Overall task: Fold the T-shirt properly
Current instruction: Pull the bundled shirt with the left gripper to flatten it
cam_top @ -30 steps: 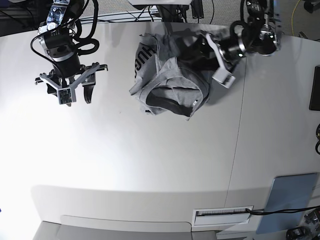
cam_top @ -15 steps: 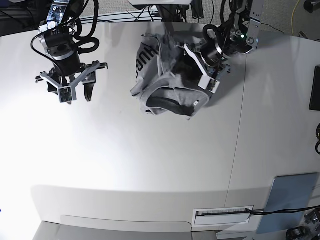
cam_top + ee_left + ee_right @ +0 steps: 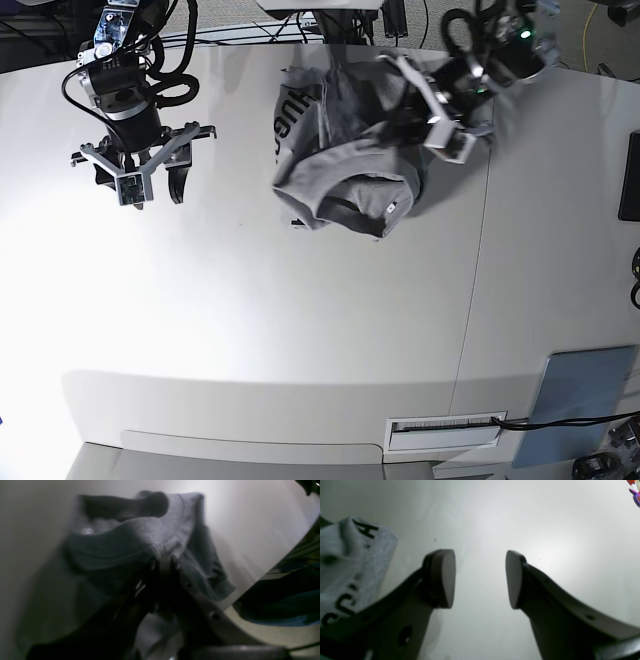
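From overhead we see the whole table [image 3: 300, 330]; our wrist views look closely past each gripper, all sharing the T-shirt [image 3: 345, 160].

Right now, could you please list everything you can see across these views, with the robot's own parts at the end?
T-shirt: one, heather grey with black lettering, crumpled in a heap at the far middle of the table.
Table: one, white, filling most of the base view.
Blue-grey flat panel: one, at the table's near right corner.
White slotted plate: one, at the near table edge.
Cables: several, black, behind the far edge.
Left end effector: one, dark, shut on a fold of the T-shirt.
Right end effector: one, grey and black, open over bare table, apart from the T-shirt, holding nothing.
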You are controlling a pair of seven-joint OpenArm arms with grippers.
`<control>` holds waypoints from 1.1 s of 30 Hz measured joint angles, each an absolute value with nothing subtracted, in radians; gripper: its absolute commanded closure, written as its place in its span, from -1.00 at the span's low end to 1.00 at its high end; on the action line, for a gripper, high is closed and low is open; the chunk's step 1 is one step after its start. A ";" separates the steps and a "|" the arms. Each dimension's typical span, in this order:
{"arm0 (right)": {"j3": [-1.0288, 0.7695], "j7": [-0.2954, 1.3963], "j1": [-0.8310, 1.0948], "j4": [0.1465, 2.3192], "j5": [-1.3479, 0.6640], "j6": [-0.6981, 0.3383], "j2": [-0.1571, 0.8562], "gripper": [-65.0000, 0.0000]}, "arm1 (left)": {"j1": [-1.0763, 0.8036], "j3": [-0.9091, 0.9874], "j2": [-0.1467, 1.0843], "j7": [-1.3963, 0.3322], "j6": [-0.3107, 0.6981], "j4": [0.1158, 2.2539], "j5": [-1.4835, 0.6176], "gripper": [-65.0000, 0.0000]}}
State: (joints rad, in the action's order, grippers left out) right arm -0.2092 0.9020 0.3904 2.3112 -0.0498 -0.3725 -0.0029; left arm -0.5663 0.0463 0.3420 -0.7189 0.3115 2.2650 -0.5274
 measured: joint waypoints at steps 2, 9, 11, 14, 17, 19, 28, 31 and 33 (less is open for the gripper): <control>-0.210 0.902 0.391 2.311 -0.052 -0.373 -0.003 0.02 | -0.589 0.110 0.348 -0.749 0.312 2.271 -0.545 1.00; -0.210 0.902 0.391 2.311 -0.052 -0.373 -0.003 0.02 | -0.722 0.325 0.349 -0.770 0.312 2.271 -0.551 1.00; -0.210 0.902 0.390 2.311 -0.052 -0.373 -0.003 0.02 | -0.749 0.377 0.348 -0.770 0.312 2.271 -0.554 1.00; -0.210 0.902 0.390 2.311 -0.052 -0.373 -0.003 0.02 | -0.780 0.437 0.349 -0.770 0.337 2.271 -0.558 1.00; -0.209 0.902 0.391 2.311 -0.052 -0.373 -0.003 0.02 | -0.810 0.449 0.348 -0.808 0.401 2.271 -0.557 1.00; -0.209 0.906 0.390 2.311 -0.052 -0.373 -0.003 0.02 | -0.814 0.448 0.346 -0.816 0.422 2.271 -0.559 0.90; -0.210 0.936 0.391 2.311 -0.052 -0.373 -0.003 0.02 | -0.809 0.448 0.347 -0.831 0.363 2.271 -0.297 -0.04; -0.209 0.939 0.390 2.311 -0.052 -0.373 -0.003 0.02 | -0.809 0.449 0.347 -0.772 0.348 2.271 -0.256 -0.04; -0.209 0.939 0.391 2.311 -0.052 -0.373 -0.003 0.02 | -0.808 0.449 0.347 -0.667 0.359 2.271 -0.289 -0.04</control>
State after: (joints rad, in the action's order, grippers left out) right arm -0.2092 0.9390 0.3908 2.3112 -0.0517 -0.3725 -0.0032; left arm -0.8078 0.4492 0.3466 -0.6670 0.3588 2.2711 -0.2890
